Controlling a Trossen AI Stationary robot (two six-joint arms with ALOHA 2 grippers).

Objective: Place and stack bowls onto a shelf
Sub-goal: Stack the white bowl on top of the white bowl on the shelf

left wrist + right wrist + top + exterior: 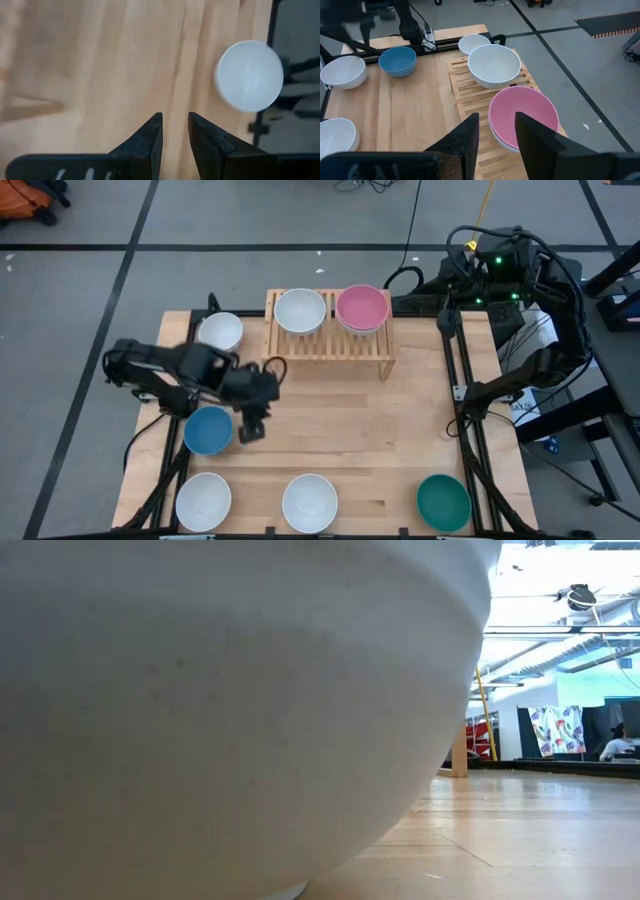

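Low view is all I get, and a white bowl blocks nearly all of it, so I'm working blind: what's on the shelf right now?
Observer: The shelf holds a white bowl and a pink bowl; the pink one sits nested in a second white bowl.
Operator: Where's the left pincer?
Observer: The left pincer is open and empty, over the table beside the blue bowl.
Operator: And the right one?
Observer: The right pincer is open and empty, looking down on the shelf from its pink-bowl end.
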